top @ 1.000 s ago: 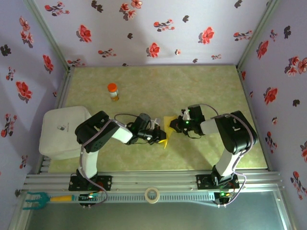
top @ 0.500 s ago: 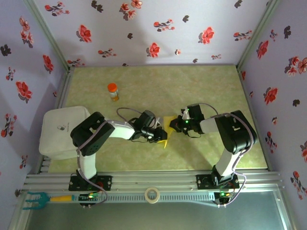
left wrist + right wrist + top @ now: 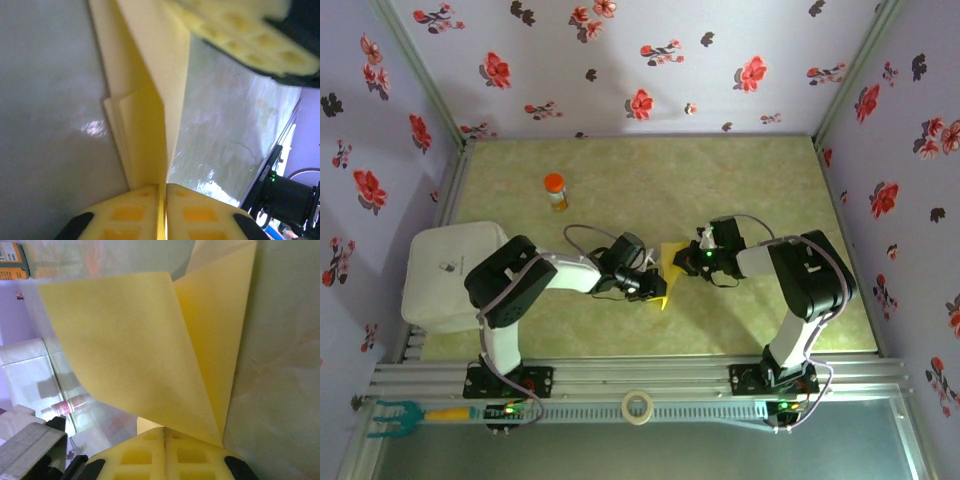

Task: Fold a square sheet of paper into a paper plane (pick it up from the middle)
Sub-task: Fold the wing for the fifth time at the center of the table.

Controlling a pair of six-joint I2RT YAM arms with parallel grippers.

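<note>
The yellow sheet of paper (image 3: 669, 252) is folded into a layered, pointed shape and is held between the two arms at the table's middle. My left gripper (image 3: 655, 286) is slightly open around its near-left edge. In the left wrist view the pads (image 3: 140, 212) stand slightly apart with the creased paper (image 3: 150, 100) running up from between them. My right gripper (image 3: 684, 263) is shut on the paper's right side. The right wrist view has a curled flap of the paper (image 3: 135, 340) rising from the closed right gripper (image 3: 165, 432). The right gripper's fingers (image 3: 245, 37) appear at the top of the left wrist view.
An orange-capped bottle (image 3: 555, 191) stands at the back left. A white box (image 3: 450, 272) sits at the table's left edge. A tape roll (image 3: 638, 407) and a green-headed tool (image 3: 395, 416) lie on the front rail. Flowered walls enclose three sides.
The left arm's wrist has turned a little. The paper and the right arm have stayed in place.
</note>
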